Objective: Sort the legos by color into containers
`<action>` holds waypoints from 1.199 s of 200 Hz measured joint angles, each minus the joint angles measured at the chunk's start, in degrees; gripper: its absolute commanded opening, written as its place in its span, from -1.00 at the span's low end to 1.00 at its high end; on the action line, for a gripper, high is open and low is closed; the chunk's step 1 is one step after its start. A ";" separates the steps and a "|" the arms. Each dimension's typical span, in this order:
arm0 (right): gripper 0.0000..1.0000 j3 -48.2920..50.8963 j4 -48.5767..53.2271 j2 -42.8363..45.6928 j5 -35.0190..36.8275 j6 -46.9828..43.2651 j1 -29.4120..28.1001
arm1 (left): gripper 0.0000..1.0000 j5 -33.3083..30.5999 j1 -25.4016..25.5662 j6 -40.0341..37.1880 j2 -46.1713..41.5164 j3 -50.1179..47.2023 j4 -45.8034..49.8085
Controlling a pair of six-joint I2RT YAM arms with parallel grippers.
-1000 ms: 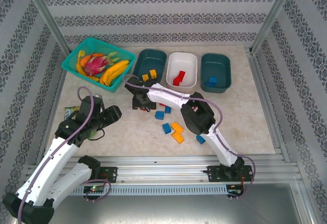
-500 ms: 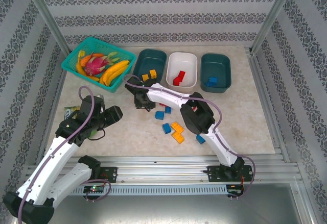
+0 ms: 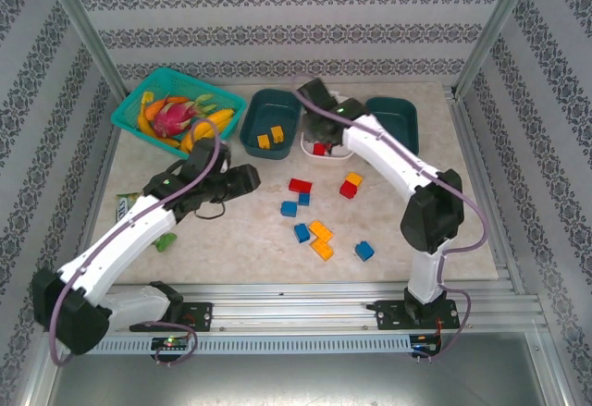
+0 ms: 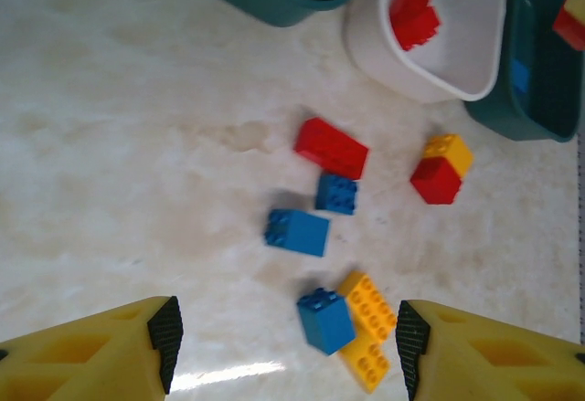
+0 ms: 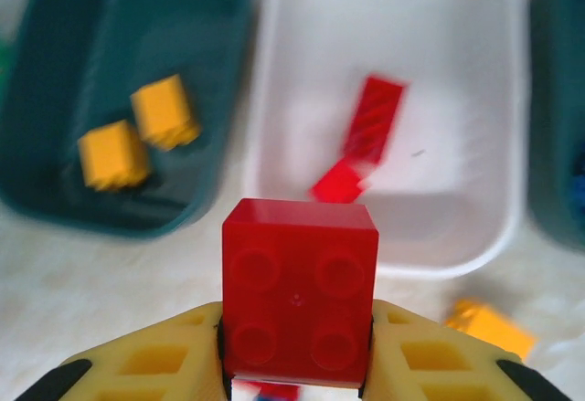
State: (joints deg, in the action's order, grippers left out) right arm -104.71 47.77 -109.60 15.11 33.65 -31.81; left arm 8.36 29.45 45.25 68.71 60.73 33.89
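One square red plastic brick (image 5: 300, 291) now clenched in your right gripper (image 5: 297, 351), carried from mid-table to the far white plastic tub (image 5: 475, 246) | red sorting advances | left gripper (image 4: 288, 339) released, empty, over loose bricks (image 4: 297, 232).

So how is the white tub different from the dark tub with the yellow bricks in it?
The white tub is pale and holds red bricks. The dark teal tub is dark and holds two yellow-orange bricks. Both are shallow, rounded tubs, side by side.
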 measured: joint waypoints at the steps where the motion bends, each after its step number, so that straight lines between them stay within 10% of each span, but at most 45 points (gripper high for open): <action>1: -0.31 -0.02 0.02 -0.15 -0.11 -0.17 0.48 | 0.32 0.04 0.09 0.00 0.26 0.13 -0.15; 95: -0.28 -9.42 4.68 -19.87 -7.15 0.42 11.06 | 0.31 1.09 3.74 -1.18 17.86 13.66 -5.90; 240: 0.21 -13.09 5.16 -18.36 -7.93 6.73 11.28 | 0.33 0.87 4.63 -2.84 18.36 13.77 -5.60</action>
State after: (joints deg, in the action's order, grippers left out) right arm -117.80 52.93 -127.96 7.18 40.38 -20.53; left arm 9.23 34.09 42.41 87.07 74.50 28.29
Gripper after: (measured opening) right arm 0.599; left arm 0.660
